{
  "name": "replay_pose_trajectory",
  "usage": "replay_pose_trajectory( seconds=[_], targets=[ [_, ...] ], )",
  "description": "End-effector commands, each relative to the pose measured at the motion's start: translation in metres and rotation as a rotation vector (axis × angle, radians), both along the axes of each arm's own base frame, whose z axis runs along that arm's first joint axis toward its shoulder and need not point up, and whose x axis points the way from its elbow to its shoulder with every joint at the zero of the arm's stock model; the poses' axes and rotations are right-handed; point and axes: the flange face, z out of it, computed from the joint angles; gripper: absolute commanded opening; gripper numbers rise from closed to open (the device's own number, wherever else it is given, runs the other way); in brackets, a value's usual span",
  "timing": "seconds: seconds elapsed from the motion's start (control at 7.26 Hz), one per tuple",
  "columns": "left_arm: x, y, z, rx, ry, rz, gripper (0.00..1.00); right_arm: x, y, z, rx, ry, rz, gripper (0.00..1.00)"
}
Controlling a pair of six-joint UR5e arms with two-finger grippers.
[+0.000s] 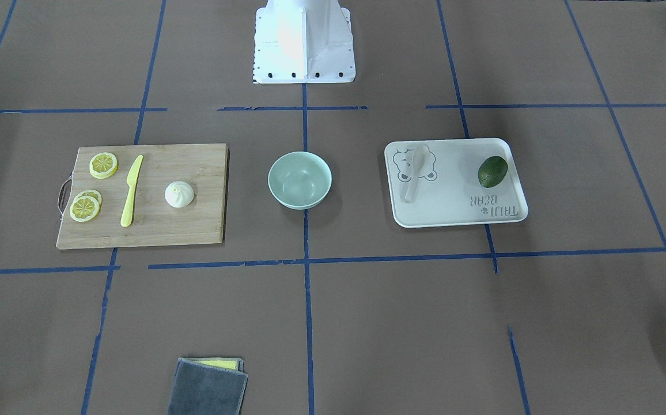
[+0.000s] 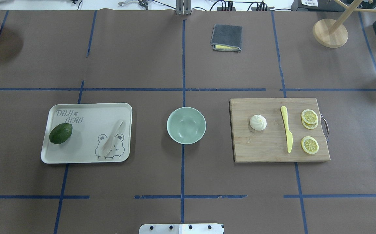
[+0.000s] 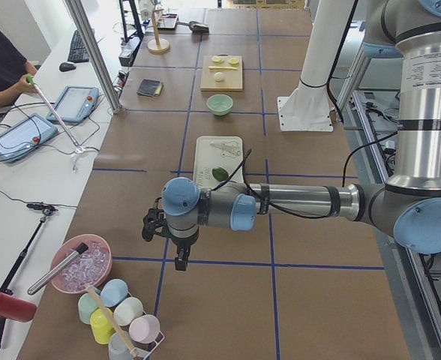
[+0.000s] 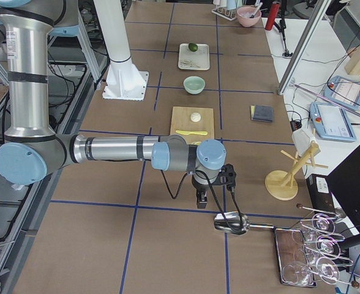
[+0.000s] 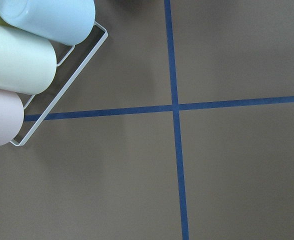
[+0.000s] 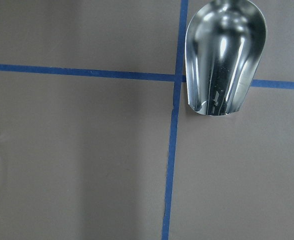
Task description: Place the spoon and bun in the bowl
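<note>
The off-white spoon (image 1: pixel 416 173) lies on the bear-print tray (image 1: pixel 454 214); it also shows in the overhead view (image 2: pixel 111 141). The white pleated bun (image 1: pixel 179 194) sits on the wooden cutting board (image 1: pixel 195 225), also seen from overhead (image 2: pixel 258 122). The mint-green bowl (image 1: pixel 299 180) stands empty between them (image 2: pixel 186 125). My left gripper (image 3: pixel 181 259) hangs over the table's far left end, well away from the tray. My right gripper (image 4: pixel 201 201) hangs over the far right end, beyond the board. I cannot tell whether either is open or shut.
An avocado (image 1: pixel 492 171) lies on the tray. A yellow knife (image 1: pixel 131 190) and lemon slices (image 1: pixel 103 165) share the board. A folded grey cloth (image 1: pixel 209 385) lies across the table. A rack of cups (image 5: pixel 22 65) is below the left wrist, a metal scoop (image 6: pixel 224 55) below the right.
</note>
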Motion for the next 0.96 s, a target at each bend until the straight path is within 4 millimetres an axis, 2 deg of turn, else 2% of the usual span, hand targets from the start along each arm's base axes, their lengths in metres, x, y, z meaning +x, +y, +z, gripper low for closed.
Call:
replay_pose_trajectory(
  seconds=[0.0, 0.14, 0.28, 0.41, 0.55, 0.83],
  targets=[
    [0.0, 0.0, -0.001, 0.005, 0.003, 0.002, 1.0, -0.001, -0.001, -0.003, 0.008, 0.0, -0.001, 1.0],
    [0.001, -0.001, -0.003, 0.014, 0.002, 0.004, 1.0, -0.001, -0.002, -0.005, 0.01, -0.003, 0.001, 1.0],
    [0.005, -0.006, -0.014, 0.04, 0.004, 0.012, 1.0, -0.001, -0.006, -0.01, 0.018, -0.003, 0.002, 1.0],
    [0.02, -0.014, -0.03, 0.11, 0.012, 0.037, 1.0, -0.001, -0.013, -0.018, 0.039, -0.003, 0.0, 1.0],
    [0.054, -0.023, -0.061, 0.153, 0.025, 0.037, 1.0, -0.001, -0.025, -0.035, 0.082, -0.002, 0.001, 1.0],
    [0.131, -0.044, -0.15, 0.165, 0.048, -0.003, 1.0, -0.001, -0.03, -0.044, 0.101, -0.003, 0.002, 1.0]
  ],
)
